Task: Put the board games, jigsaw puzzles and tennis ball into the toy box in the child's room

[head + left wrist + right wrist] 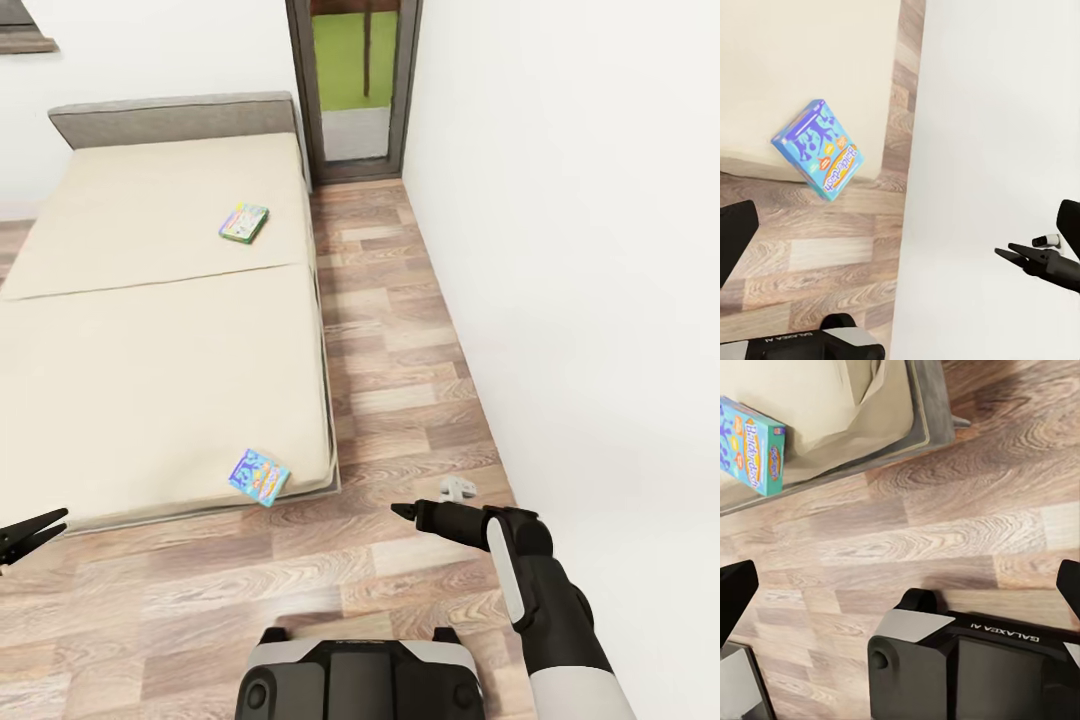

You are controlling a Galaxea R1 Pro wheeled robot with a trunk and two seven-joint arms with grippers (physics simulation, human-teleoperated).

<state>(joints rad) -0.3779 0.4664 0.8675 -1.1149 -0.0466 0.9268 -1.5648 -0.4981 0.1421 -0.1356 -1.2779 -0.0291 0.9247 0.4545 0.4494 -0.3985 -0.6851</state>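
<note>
Two board games lie on the beige bed (150, 330). A mostly blue board game (259, 476) (819, 148) (750, 444) rests at the mattress's near corner, close to the edge. The other board game (243, 222), green and pale, lies further up near the headboard. My left gripper (30, 535) (900, 225) hangs open and empty over the floor, left of the blue box. My right gripper (405, 512) (900, 585) is open and empty above the planks, right of the bed's corner. The table, toy box, jigsaw puzzles and tennis ball are out of view.
A white wall (580, 250) runs along the right, leaving a wood-plank aisle (390, 340) between it and the bed. A tall dark-framed window (355, 80) closes the aisle's far end. My own base (360, 680) sits just below the arms.
</note>
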